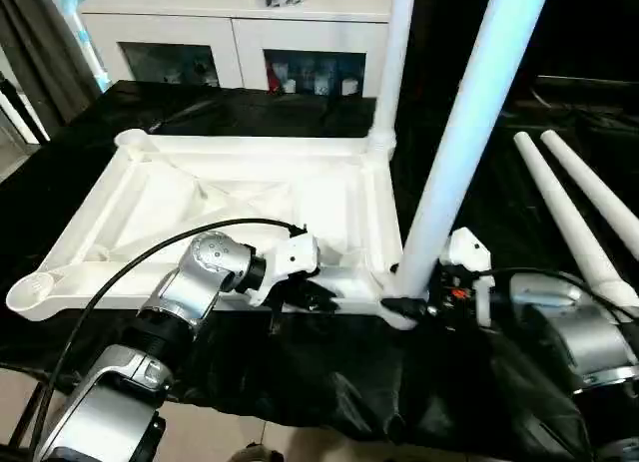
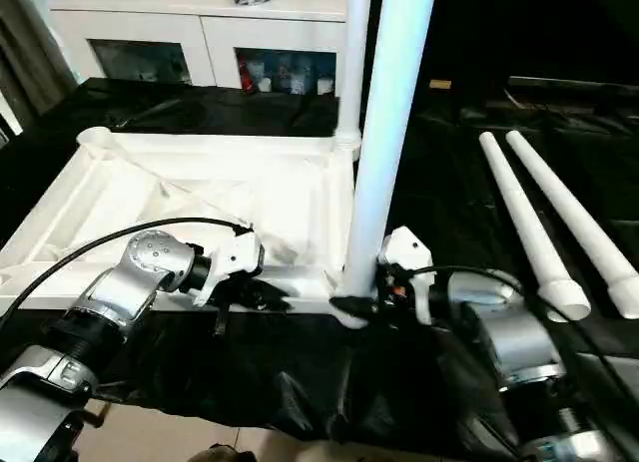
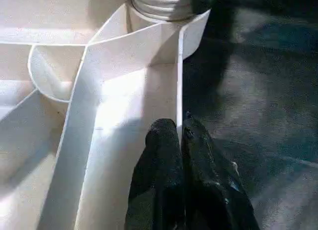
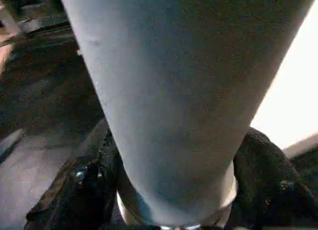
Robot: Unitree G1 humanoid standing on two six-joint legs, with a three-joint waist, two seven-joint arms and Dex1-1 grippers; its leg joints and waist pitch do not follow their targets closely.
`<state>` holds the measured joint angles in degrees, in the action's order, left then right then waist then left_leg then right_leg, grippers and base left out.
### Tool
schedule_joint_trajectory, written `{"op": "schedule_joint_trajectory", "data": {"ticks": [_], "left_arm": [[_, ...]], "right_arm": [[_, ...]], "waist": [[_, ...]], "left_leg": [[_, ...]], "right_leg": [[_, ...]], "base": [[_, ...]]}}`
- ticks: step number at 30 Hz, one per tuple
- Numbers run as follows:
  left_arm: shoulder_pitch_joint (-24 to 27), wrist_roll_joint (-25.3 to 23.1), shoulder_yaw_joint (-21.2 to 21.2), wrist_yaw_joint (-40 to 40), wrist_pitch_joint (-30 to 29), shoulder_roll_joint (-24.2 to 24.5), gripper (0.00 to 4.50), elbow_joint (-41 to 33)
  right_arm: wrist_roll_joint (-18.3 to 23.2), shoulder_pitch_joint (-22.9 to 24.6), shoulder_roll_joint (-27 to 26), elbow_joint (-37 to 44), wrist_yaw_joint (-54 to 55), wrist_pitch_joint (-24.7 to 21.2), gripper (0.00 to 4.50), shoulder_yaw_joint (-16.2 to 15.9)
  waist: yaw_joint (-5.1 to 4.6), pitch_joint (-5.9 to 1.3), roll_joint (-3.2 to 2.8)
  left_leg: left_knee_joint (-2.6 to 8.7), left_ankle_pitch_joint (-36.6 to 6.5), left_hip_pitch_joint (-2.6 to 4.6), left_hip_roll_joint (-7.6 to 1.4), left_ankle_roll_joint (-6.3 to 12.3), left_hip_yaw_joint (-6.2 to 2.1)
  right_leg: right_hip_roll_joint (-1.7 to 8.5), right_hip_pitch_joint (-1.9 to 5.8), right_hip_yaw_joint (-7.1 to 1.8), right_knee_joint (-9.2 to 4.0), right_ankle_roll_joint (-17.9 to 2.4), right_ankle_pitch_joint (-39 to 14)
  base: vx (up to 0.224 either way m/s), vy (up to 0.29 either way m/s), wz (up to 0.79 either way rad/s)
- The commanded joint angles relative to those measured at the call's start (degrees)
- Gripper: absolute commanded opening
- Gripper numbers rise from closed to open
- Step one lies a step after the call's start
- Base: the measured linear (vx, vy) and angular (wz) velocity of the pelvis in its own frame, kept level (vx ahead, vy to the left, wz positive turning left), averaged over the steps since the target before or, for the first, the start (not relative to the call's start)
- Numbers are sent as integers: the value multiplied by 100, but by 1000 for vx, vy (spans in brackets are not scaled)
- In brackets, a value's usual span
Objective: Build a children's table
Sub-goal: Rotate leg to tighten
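The right hand (image 1: 404,304) clamps the leg (image 1: 454,163) upright at the near right socket (image 3: 191,34), while the closed left hand (image 3: 180,135) pinches the tabletop (image 1: 230,198) rim to steady it.

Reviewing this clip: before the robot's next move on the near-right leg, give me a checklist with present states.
1. Right pincer grips the near-right leg at its base: ok.
2. Left pincer clamps the tabletop's near rim, steadying it: ok.
3. Near-right leg standing in its corner socket: ok, though leaning right.
4. Leg fully seated or screwed home: cannot tell.
5. Far-right leg upright in its socket: ok.
6. Two spare legs lying on the black work table, clear of both arms: ok.
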<state>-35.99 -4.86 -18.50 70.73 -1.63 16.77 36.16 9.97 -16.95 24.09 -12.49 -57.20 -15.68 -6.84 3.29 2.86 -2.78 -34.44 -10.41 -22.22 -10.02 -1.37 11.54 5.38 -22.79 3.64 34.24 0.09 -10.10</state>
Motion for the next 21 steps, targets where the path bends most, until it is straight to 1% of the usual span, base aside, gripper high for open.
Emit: {"op": "schedule_joint_trajectory", "data": {"ticks": [1, 2, 3, 4, 5, 6, 7, 8, 9, 10, 11, 12, 13, 14, 15, 16, 17, 18, 20, 21], "left_arm": [[-282, -115, 86, -973, -216, -456, 0, 56], [-313, -164, 95, -1195, -302, -568, 0, 66], [-349, -212, 94, -1443, -406, -732, 0, 61], [-373, -243, 85, -1626, -496, -880, 0, 47], [-373, -243, 85, -1626, -496, -880, 0, 47], [-392, -265, 81, -1773, -563, -1001, 0, 39], [-429, -276, 86, -1958, -649, -1165, 0, 62], [-469, -302, 77, -2153, -699, -1329, 0, 104], [-510, -345, 66, -2348, -735, -1455, 0, 159], [-533, -379, 34, -2458, -724, -1539, 0, 202], [-541, -396, 24, -2513, -721, -1596, 0, 224], [-536, -400, 35, -2551, -706, -1638, 0, 231], [-527, -399, 28, -2519, -672, -1634, 0, 218], [-500, -399, 24, -2485, -675, -1607, 0, 169], [-495, -399, 23, -2480, -677, -1602, 0, 161], [-457, -394, 19, -2424, -654, -1557, 0, 94], [-425, -358, 28, -2337, -619, -1518, 0, 44], [-358, -275, 56, -2132, -547, -1428, 0, -54], [-306, -220, 76, -1976, -506, -1347, 0, -122], [-263, -183, 79, -1846, -452, -1269, 0, -177]], "right_arm": [[-219, 13, -567, -53, 922, -241, 269, -207], [-239, -22, -750, -109, 1231, -284, 269, -132], [-223, -87, -1022, -206, 1647, -380, 269, -9], [-216, -157, -1260, -310, 2005, -450, 269, 86], [-216, -157, -1260, -310, 2005, -450, 269, 86], [-226, -216, -1435, -398, 2273, -473, 269, 146], [-250, -297, -1639, -523, 2568, -456, 268, 191], [-301, -390, -1858, -652, 2889, -407, 268, 217], [-347, -475, -2038, -762, 3175, -373, 268, 245], [-392, -554, -2204, -852, 3421, -322, 268, 271], [-486, -608, -2316, -899, 3607, -266, 268, 277], [-540, -670, -2419, -944, 3723, -160, 268, 301], [-514, -687, -2440, -945, 3726, -141, 268, 331], [-468, -691, -2445, -911, 3682, -162, 303, 382], [-461, -691, -2446, -905, 3676, -167, 324, 390], [-412, -685, -2434, -856, 3625, -207, 324, 443], [-395, -673, -2395, -825, 3596, -218, 341, 470], [-404, -646, -2244, -779, 3449, -213, 353, 458], [-414, -620, -2103, -746, 3273, -195, 374, 441], [-389, -593, -1981, -706, 3083, -207, 374, 434]], "waist": [[-42, -340, 101], [-53, -344, 111], [-67, -338, 127], [-91, -320, 92], [-122, -323, 110], [-128, -323, 112], [-148, -330, 105], [-165, -329, 80], [-180, -332, 80], [-178, -338, 96], [-173, -341, 73], [-181, -340, 79], [-177, -347, 77], [-168, -350, 75], [-169, -351, 75], [-165, -356, 72], [-163, -357, 67], [-160, -365, 84], [-158, -367, 82], [-162, -371, 81]], "left_leg": [[444, -1376, 133, -320, 237, -162], [453, -1547, 166, -312, 121, -172], [458, -1596, 170, -320, 72, -177], [474, -1743, 170, -309, -5, -196], [480, -1806, 169, -303, -41, -200], [480, -1829, 167, -299, -40, -205], [478, -1825, 171, -302, -36, -201], [481, -1821, 164, -296, -45, -206], [482, -1815, 165, -293, -60, -198], [479, -1838, 168, -279, -69, -205], [475, -1811, 167, -280, -46, -200], [482, -1817, 155, -277, -35, -201], [481, -1785, 152, -280, -26, -202], [485, -1758, 154, -284, 9, -197], [484, -1743, 152, -284, 26, -195], [486, -1680, 141, -288, 54, -194], [488, -1636, 140, -292, 79, -190], [479, -1583, 134, -289, 106, -186], [472, -1503, 121, -290, 159, -185], [472, -1472, 108, -293, 178, -185]], "right_leg": [[340, 199, -231, -436, -1370, -1688], [353, 194, -227, -476, -1257, -2030], [360, 187, -235, -483, -1221, -2109], [359, 174, -227, -509, -1152, -2342], [359, 173, -227, -531, -1081, -2430], [360, 177, -225, -540, -1052, -2450], [359, 160, -235, -540, -1054, -2379], [352, 162, -230, -542, -1057, -2326], [346, 148, -235, -545, -1055, -2305], [349, 163, -224, -557, -1030, -2328], [353, 152, -234, -556, -1026, -2278], [347, 162, -231, -561, -1010, -2240], [350, 167, -232, -553, -1013, -2179], [341, 171, -234, -545, -1024, -2062], [339, 176, -237, -537, -1040, -1994], [336, 191, -238, -518, -1073, -1848], [335, 191, -239, -507, -1110, -1735], [342, 205, -239, -495, -1136, -1672], [349, 217, -237, -487, -1158, -1618], [347, 228, -237, -477, -1166, -1567]], "base": [[0, 0, 0], [0, 0, 0], [0, 0, 0], [0, 0, 0], [0, 0, 0], [0, 0, 0], [0, 0, 0], [0, 0, 0], [0, 0, 0], [0, 0, 0], [0, 0, 0], [0, 0, 0], [0, 0, 0], [0, 0, 0], [0, 0, 0], [0, 0, 0], [0, 0, 0], [0, 0, 0], [0, 0, 0], [0, 0, 0]]}}
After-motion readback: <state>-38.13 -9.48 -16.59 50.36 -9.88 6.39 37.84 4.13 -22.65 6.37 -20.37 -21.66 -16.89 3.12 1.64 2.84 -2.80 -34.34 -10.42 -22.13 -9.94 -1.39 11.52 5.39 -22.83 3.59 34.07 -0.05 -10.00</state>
